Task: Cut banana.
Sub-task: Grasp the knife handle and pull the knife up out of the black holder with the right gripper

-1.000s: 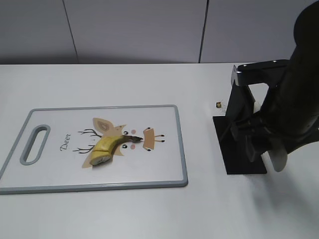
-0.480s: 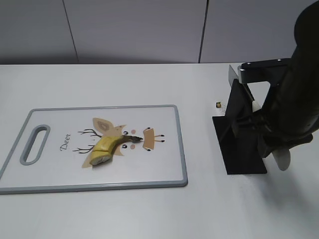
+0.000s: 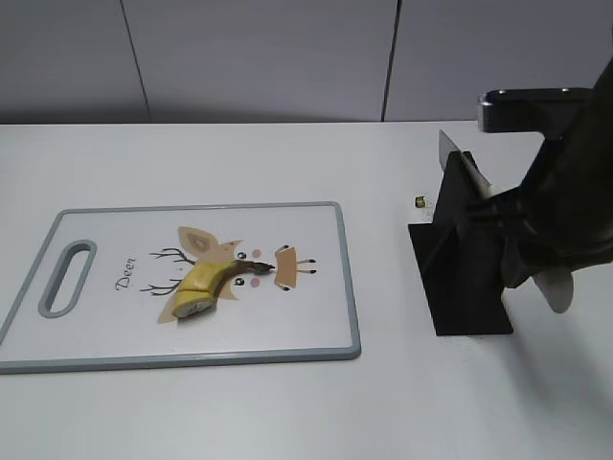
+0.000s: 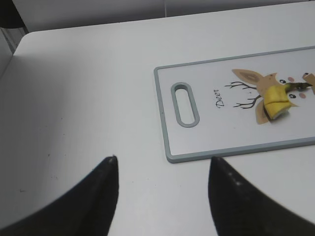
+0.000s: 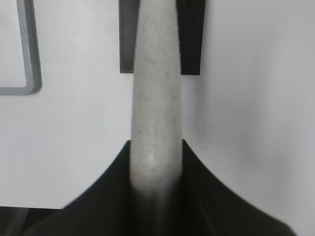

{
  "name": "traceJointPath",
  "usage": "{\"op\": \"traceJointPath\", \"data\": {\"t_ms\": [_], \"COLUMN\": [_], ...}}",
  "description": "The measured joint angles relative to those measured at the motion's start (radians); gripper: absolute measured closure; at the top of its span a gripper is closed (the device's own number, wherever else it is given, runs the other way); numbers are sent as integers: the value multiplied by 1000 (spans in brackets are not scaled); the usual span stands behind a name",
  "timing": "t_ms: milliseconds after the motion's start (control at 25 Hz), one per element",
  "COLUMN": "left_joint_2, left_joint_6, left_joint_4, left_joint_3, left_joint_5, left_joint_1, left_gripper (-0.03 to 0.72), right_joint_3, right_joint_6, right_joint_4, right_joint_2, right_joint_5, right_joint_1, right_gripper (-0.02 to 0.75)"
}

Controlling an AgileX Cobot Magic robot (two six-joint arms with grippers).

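While the short yellow banana piece (image 3: pixel 204 287) lies on the white cutting board with a grey rim and a deer drawing (image 3: pixel 115 340), its long axis runs at a slant from near left to far right. Its cut, pale end faces near left and its dark stem tip points right, toward the printed deer's body. The board rests flat on the left half of the white desk (image 3: pixel 287 412), with its slotted handle at the left end.

On the right side of the scene stands a black knife stand with a flat base plate (image 3: pixel 460 287). The right claw (image 5: pixel 156 164) is closed on the pale grey speckled knife handle (image 5: pixel 156 98): in the right wrist view its two dark fingers (image 5: pixel 115 196) press against both sides of the handle, which runs straight away from the camera toward the black stand. In the exterior view the dark right arm (image 3: pixel 565 211) hangs over the stand, and the rounded pale end of the handle shows near its lower edge. A grey blade edge rises at the top of the stand.

The left claw (image 4: pixel 162 169) hovers above bare desk to the left of the board, its two dark fingertips (image 4: pixel 110 172) spread wide apart, holding nothing and touching nothing.

A small dark speck of an object (image 3: pixel 420 201) sits on the desk just left of the stand; what it is cannot be told.
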Motion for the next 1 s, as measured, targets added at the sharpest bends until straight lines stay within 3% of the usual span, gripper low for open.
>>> {"op": "traceJointPath", "data": {"t_ms": [560, 1000], "left_joint_2": [0, 0], "left_joint_6": [0, 0], "left_joint_4": [0, 0], "left_joint_3": [0, 0], "left_joint_5": [0, -1], "left_joint_1": [0, 0], "left_gripper": [126, 126], "right_joint_3": [-6, -151], "right_joint_6": [29, -7], "right_joint_4": [-28, -75], "right_joint_2": [-154, -198], "right_joint_5": [30, 106], "right_joint_1": [0, 0], "right_gripper": [575, 576]}}
